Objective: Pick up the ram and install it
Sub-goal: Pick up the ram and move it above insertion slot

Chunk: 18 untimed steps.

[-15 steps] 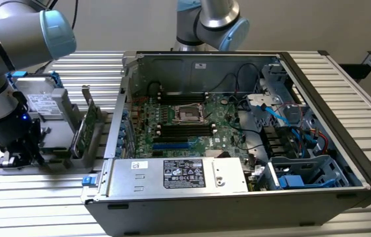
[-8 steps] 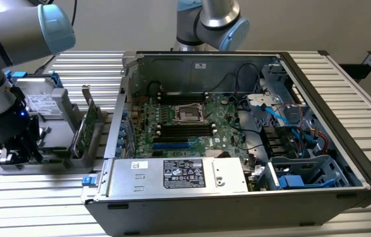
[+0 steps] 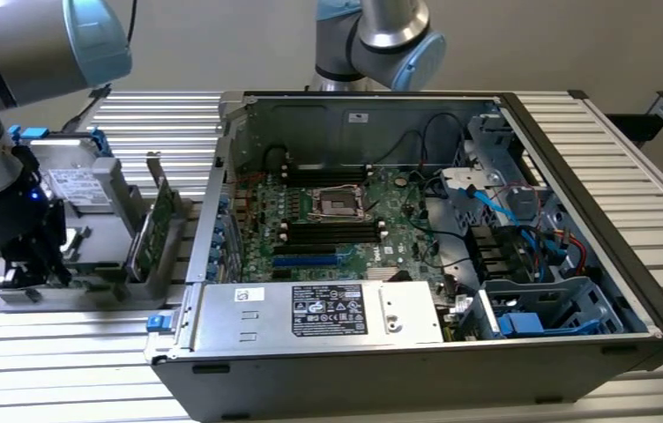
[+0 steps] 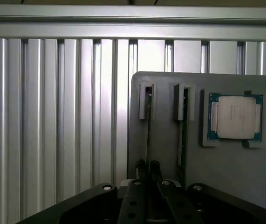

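Thin, dark, edge-on ram (image 4: 148, 126) upright in grey holder (image 4: 165, 144)

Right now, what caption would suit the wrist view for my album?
Gripper over an edge-on ram standing in a gray holder, processor chip seated beside it.
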Motion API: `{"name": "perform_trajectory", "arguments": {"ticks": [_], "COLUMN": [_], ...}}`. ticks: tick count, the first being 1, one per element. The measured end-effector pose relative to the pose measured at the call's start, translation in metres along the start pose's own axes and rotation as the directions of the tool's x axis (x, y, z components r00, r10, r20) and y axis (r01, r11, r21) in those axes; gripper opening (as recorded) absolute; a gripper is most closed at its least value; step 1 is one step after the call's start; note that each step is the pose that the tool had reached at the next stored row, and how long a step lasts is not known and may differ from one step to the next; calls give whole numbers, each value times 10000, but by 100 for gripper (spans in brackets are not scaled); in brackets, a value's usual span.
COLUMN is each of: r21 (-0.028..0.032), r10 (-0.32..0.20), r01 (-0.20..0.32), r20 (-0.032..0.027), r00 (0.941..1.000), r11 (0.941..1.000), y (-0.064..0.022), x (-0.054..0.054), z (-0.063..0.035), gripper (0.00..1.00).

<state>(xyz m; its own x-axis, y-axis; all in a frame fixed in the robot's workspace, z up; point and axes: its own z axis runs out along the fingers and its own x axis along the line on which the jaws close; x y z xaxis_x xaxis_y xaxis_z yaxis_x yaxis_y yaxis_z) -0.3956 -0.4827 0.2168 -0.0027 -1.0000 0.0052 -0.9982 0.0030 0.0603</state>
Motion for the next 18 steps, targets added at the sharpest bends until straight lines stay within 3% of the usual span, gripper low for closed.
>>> {"name": "perform_trajectory", "arguments": {"ticks": [6,14,18], "r21": [-118,-245,-376], "r10": [-2,-5,-8], "r01": [2,6,9], "r20": [9,29,35], "r00": [10000,10000,10000], "r11": [9999,9997,9993], "y": [4,-37,-80], "x": [1,2,2], "z": [-128,-398,-521], "gripper": [13,13,13]}}
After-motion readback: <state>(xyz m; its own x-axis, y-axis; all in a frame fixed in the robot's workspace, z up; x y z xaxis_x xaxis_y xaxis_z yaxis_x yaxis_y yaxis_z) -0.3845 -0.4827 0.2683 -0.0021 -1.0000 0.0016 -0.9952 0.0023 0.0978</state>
